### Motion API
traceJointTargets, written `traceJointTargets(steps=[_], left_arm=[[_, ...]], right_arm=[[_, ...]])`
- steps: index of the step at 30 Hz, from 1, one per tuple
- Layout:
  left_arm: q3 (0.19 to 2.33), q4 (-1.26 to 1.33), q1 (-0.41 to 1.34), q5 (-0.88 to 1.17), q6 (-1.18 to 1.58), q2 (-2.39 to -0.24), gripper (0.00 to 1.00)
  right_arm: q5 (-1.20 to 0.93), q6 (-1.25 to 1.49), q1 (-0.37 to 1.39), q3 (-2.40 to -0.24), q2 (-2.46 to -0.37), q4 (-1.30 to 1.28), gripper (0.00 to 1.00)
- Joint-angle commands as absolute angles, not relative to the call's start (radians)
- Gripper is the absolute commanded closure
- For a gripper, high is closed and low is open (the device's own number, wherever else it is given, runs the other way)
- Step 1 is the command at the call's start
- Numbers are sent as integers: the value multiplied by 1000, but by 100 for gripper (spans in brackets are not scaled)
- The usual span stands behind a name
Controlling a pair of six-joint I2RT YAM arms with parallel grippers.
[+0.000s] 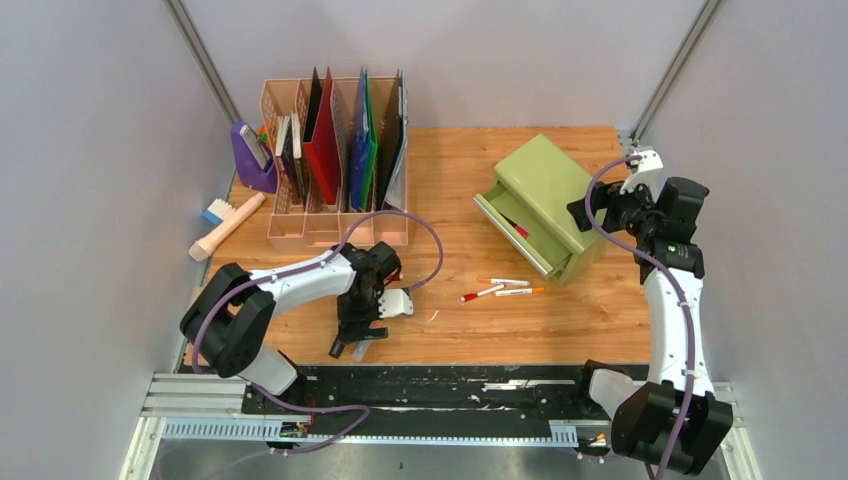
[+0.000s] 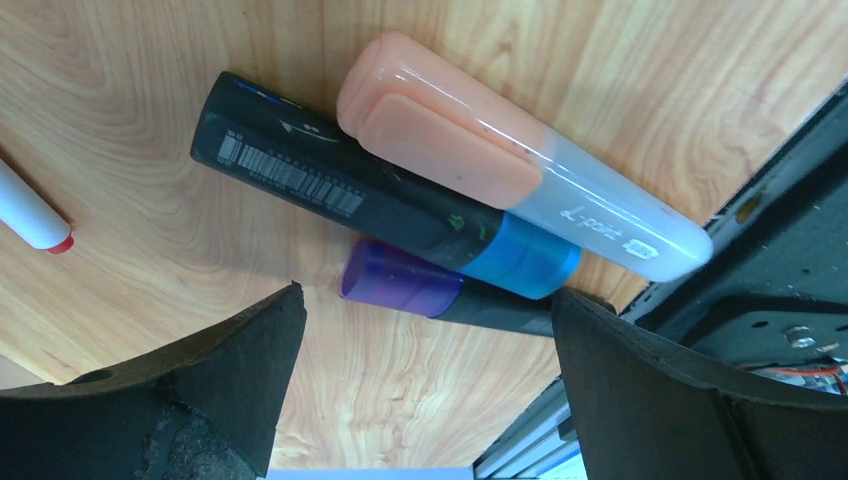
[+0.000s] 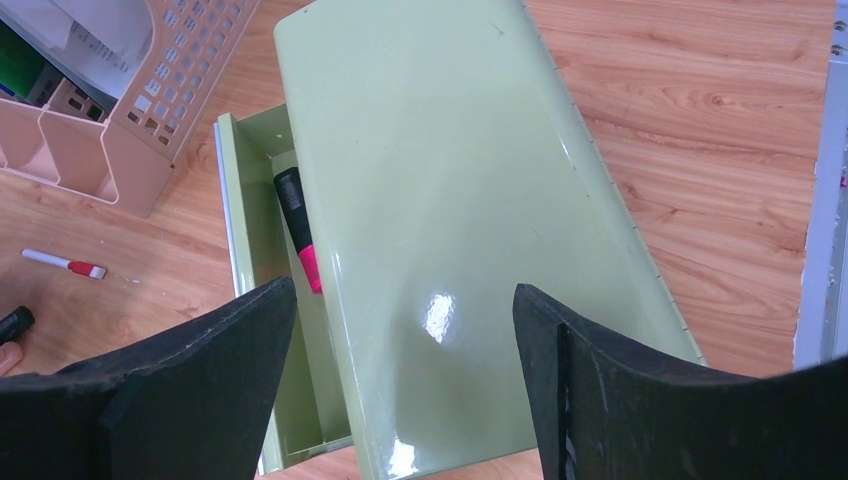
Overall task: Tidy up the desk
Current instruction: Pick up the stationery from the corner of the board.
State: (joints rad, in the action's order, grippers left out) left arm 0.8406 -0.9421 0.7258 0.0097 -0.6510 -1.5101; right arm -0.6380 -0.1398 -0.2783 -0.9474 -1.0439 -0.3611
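The left gripper (image 2: 428, 300) stands at full opening and holds nothing. Its jaws straddle three markers lying pressed together directly below it: an orange highlighter (image 2: 520, 165) farthest from the fingers, a black marker with a blue cap (image 2: 380, 200) in the middle, and a purple-capped marker (image 2: 400, 283) nearest the fingertips. This wide stance over the cluster is judged to be preparation for a pick. Because the markers touch one another, closing on a single one calls for care. A white pen with a red tip (image 2: 30, 210) lies apart, to the left of the left finger. The right gripper (image 3: 402, 290) is also spread wide and empty, poised above the green cabinet (image 3: 450, 200). Whether its tips touch the lid cannot be told. The drawer (image 3: 240, 260), to the left of this gripper, is pulled out and contains a black-and-pink marker (image 3: 298, 225). It is judged to be the intended container for loose pens, with the right arm placed to steady or attend the cabinet. The desk (image 1: 500, 320) lies beneath both tools: light orange-brown wood grain, with a black rail (image 1: 450, 385) at its front edge just beyond the left gripper. Three more pens (image 1: 505, 288) lie between the two tools, and a pink file organizer (image 1: 335, 160) stands at the far side. Plain pale grey walls with metal corner posts enclose the work area.
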Motion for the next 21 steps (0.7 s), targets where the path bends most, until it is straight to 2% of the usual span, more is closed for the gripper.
traceJointTargets(steps=[1, 13, 17, 21], left_arm=[[819, -873, 721, -35, -624, -1533, 0], [718, -818, 700, -151, -668, -1494, 4], [694, -796, 688, -167, -678, -1500, 9], [682, -784, 679, -166, -682, -1516, 20]], right_arm=[[-660, -139, -281, -946, -1045, -347, 19], [-667, -138, -281, -945, -1050, -348, 19], [-671, -137, -281, -945, -1052, -347, 19], [-673, -135, -282, -945, -1054, -347, 19]])
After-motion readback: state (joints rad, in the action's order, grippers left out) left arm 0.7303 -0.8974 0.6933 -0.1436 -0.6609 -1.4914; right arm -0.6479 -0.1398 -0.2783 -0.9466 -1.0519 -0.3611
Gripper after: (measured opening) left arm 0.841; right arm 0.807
